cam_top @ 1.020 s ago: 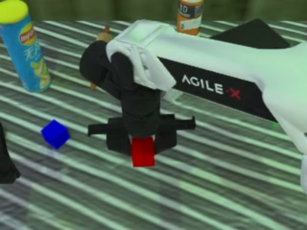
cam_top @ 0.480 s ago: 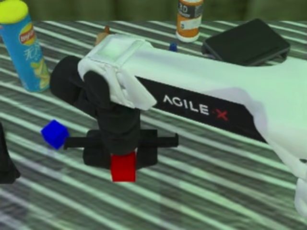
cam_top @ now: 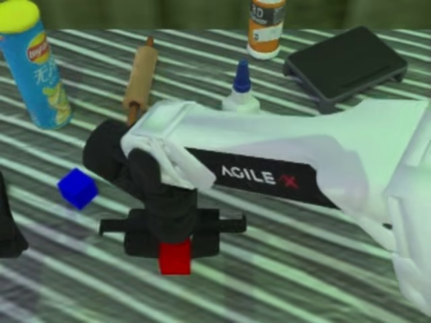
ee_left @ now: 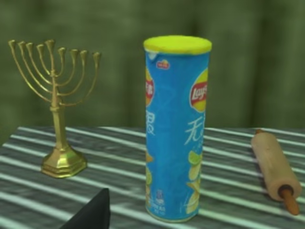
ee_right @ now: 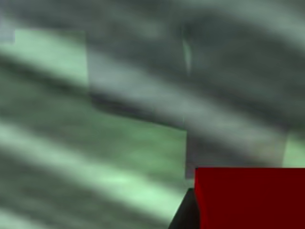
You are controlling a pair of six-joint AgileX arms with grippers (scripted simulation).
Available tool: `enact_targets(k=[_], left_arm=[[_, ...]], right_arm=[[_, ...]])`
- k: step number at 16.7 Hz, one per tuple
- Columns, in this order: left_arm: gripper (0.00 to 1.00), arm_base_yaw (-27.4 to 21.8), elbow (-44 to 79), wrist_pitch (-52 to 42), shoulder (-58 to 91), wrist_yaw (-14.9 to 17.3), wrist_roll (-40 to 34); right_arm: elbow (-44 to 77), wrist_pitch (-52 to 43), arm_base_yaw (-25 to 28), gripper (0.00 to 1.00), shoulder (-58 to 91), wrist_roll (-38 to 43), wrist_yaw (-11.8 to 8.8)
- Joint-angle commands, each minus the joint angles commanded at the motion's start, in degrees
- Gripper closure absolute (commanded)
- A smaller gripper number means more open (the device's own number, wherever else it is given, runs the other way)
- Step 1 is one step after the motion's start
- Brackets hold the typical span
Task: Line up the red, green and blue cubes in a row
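Top view shows the right arm reaching across the striped counter (cam_top: 316,269) from the right side, its end effector (cam_top: 174,247) pointing down at the front left of centre and closed on the red cube (cam_top: 175,257), which shows below the dark fingers. The right wrist view has the same cube (ee_right: 248,198) filling one corner against the stripes, a dark finger edge touching it; whether it rests on the surface or hangs just above I cannot tell.

The blue cube (cam_top: 77,188) sits alone on the counter, to the left of the red one and a little farther back, apart from it. No green cube can be seen in any view; the arm may be covering it.

The left arm is parked at the left edge, only a dark part of it showing, and I cannot tell how its fingers stand. Its wrist view faces a crisp can (ee_left: 177,129), a brass candle holder (ee_left: 56,109) and a rolling pin (ee_left: 275,168).

By my reading, the step in hand is placing the red cube as one member of the row, near the blue. The next move calls for setting it squarely on the counter, letting go, and lifting straight up so the fingers do not drag it. After that the green cube must be found and brought into line.
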Motion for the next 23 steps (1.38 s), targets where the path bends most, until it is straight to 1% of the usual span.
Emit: enact_targets(k=[5,18,19,23], left_arm=[[0.00,0.0,0.0,0.0,0.0,0.0,0.0],[0.00,0.0,0.0,0.0,0.0,0.0,0.0],[0.00,0.0,0.0,0.0,0.0,0.0,0.0],[0.00,0.0,0.0,0.0,0.0,0.0,0.0]], right_arm=[[-1.1,1.1,0.1,1.00,0.4,0.1,0.0],[-1.1,1.1,0.1,0.02,0.4,0.1,0.0],[-1.1,1.1,0.1,0.00,0.4,0.1,0.0],[-1.1,1.1,0.1,0.00,0.4,0.1,0.0]])
